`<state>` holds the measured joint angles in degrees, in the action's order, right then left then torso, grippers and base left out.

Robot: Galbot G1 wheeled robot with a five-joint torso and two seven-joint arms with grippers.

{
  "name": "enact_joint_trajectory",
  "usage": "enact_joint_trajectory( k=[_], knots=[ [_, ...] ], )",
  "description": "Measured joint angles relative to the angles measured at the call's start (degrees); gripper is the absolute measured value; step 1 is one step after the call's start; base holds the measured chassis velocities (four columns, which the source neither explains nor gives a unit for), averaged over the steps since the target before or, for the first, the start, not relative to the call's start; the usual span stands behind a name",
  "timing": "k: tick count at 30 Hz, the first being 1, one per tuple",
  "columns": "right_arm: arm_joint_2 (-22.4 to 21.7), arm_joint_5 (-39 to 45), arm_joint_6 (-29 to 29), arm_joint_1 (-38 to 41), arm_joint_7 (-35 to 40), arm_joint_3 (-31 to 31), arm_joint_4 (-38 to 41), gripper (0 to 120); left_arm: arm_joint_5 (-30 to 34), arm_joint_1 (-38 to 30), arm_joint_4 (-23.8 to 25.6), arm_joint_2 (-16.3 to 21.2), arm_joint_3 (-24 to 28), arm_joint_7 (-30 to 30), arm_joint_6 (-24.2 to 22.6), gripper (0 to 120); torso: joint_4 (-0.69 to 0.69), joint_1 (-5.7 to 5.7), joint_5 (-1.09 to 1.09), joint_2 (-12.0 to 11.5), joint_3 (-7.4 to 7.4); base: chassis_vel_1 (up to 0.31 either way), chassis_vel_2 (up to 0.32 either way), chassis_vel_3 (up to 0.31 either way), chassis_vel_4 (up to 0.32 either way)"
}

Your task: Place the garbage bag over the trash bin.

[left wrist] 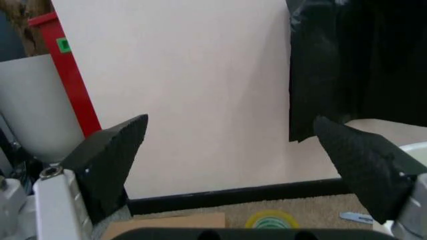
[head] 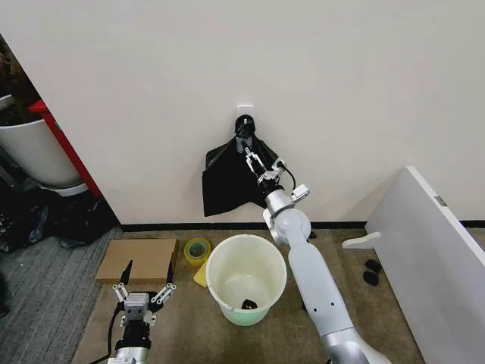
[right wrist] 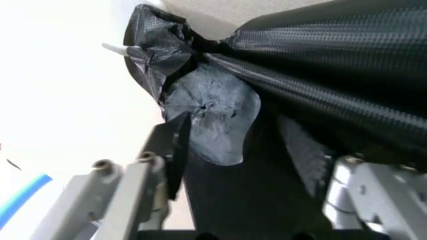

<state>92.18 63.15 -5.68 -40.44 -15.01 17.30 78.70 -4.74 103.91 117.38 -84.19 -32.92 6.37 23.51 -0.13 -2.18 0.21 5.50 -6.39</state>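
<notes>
- The right arm reaches up from beside the bin toward the wall, and the right gripper (head: 256,161) sits against the black garbage bag (head: 226,182) hanging there.
- In the right wrist view its fingers (right wrist: 175,150) are spread with black plastic (right wrist: 313,75) between them; they have not closed on it as far as I can see.
- The bag hangs from a white hook (head: 244,107) on the cream wall (head: 341,91), pinched to a point at the top and fanning out below. I cannot tell one bag from a bundle.
- The trash bin (head: 246,279), a round cream-white bucket, stands upright on the brown carpet (head: 189,326) below the bag, near the base of the right arm. Something small and dark (head: 248,305) lies in its bottom.
- A roll of yellow tape (head: 198,250) lies just beside the bin, next to a flat piece of cardboard (head: 139,259).
- The left gripper (head: 143,289) is held well above the floor, its black fingers (left wrist: 110,160) wide apart and holding nothing.
- A white board (head: 432,265) leans at the right.
</notes>
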Motion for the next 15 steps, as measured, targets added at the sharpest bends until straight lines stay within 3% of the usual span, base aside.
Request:
enact_joint_trajectory(
  k=[11,15],
  knots=[
    [0.0,-0.8,0.6,-0.1,-0.9,-0.1,-0.2,4,0.1,-0.4,-0.3,0.0,0.0,0.2,-0.1,98,0.0,0.0,0.0,0.0,0.0,0.0,0.0,0.0,0.0],
    [0.0,-1.3,0.8,-0.4,-1.2,-0.2,-0.1,0,0.0,-0.4,-0.4,-0.1,0.1,0.3,0.0,98,0.0,0.0,0.0,0.0,0.0,0.0,0.0,0.0,0.0]
  ],
)
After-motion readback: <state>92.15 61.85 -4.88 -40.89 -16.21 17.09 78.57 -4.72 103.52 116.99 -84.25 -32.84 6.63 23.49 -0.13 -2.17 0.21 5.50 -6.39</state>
